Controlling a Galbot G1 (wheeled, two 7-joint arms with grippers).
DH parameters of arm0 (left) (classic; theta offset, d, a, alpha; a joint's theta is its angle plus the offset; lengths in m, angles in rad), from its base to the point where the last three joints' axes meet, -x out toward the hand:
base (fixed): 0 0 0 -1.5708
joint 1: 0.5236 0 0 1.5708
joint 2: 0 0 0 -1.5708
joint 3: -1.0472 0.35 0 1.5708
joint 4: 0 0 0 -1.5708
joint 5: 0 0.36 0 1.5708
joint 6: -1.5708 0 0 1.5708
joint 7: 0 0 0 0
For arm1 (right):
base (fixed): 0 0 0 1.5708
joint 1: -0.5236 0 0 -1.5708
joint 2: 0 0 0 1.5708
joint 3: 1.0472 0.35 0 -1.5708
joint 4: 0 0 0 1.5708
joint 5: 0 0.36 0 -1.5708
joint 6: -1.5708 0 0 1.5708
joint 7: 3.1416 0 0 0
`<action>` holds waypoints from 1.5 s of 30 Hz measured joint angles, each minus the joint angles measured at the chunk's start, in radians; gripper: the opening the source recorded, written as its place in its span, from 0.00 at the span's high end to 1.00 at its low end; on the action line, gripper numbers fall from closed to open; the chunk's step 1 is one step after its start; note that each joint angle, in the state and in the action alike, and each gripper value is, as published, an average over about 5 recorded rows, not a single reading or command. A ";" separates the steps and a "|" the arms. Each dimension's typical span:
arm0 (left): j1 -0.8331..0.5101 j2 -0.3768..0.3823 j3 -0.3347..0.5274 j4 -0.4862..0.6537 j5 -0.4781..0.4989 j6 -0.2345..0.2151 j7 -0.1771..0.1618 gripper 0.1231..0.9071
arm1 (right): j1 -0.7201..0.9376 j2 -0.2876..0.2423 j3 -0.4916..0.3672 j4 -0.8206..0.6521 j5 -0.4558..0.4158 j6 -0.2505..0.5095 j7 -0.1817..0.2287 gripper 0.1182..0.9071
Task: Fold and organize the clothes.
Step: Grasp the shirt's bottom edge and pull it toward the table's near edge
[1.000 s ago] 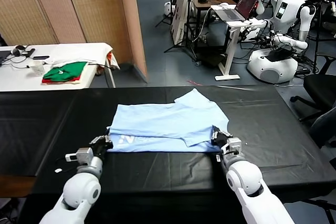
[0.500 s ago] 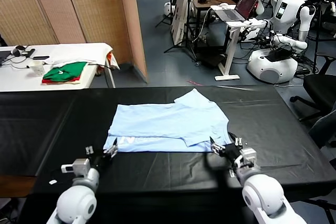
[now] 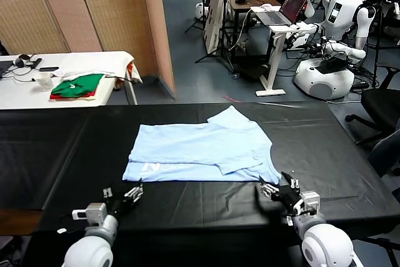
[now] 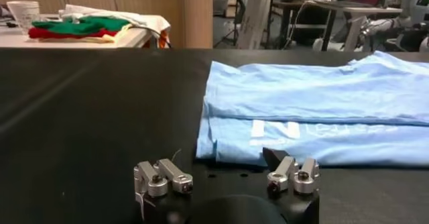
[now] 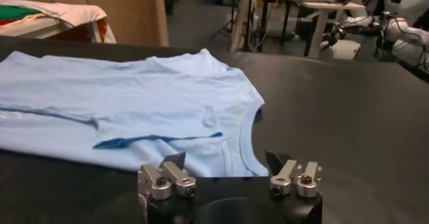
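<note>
Both hands have withdrawn from the T-shirt (image 3: 200,151), which lies flat mid-bench (image 3: 56,148). Left hand (image 3: 128,193) and right hand (image 3: 278,192) stand open, empty. Folded green-and-red garments (image 3: 78,85) rest on a far white table (image 3: 19,92).

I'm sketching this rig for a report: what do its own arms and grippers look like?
Both arms are glossy white with rounded, ball-like wrist segments. The left gripper and right gripper are dark with slim fingers; the wrist views show silver hinged finger links with dark bolts on a black base. A small white block sticks out beside each wrist.
</note>
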 joint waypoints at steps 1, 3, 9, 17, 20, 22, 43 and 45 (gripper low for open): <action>-0.001 0.000 0.000 0.002 0.000 -0.001 0.000 0.24 | 0.002 0.000 -0.001 -0.003 0.000 0.000 -0.001 0.69; -0.002 0.001 0.001 0.007 0.000 -0.002 0.000 0.39 | 0.006 0.001 -0.003 -0.009 0.002 0.002 -0.001 0.82; -0.007 0.002 0.008 0.015 0.000 -0.006 0.004 0.84 | 0.004 -0.013 0.009 0.003 0.066 -0.021 0.034 0.97; 0.018 0.016 0.003 -0.014 0.013 0.017 -0.034 0.97 | -0.035 -0.069 0.037 0.079 0.172 -0.096 0.077 0.97; 0.045 0.029 -0.010 -0.042 0.005 0.036 -0.052 0.97 | -0.058 -0.084 0.041 0.111 0.159 -0.101 0.060 0.93; 0.065 0.033 -0.017 -0.064 0.003 0.040 -0.054 0.97 | -0.071 -0.089 0.039 0.124 0.140 -0.101 0.046 0.84; 0.115 0.033 -0.027 -0.087 0.026 0.025 -0.046 0.97 | -0.063 -0.073 -0.015 0.081 0.026 -0.066 0.010 0.36; 0.117 0.032 -0.027 -0.086 0.028 0.024 -0.045 0.97 | -0.061 -0.075 -0.015 0.077 0.023 -0.064 0.008 0.48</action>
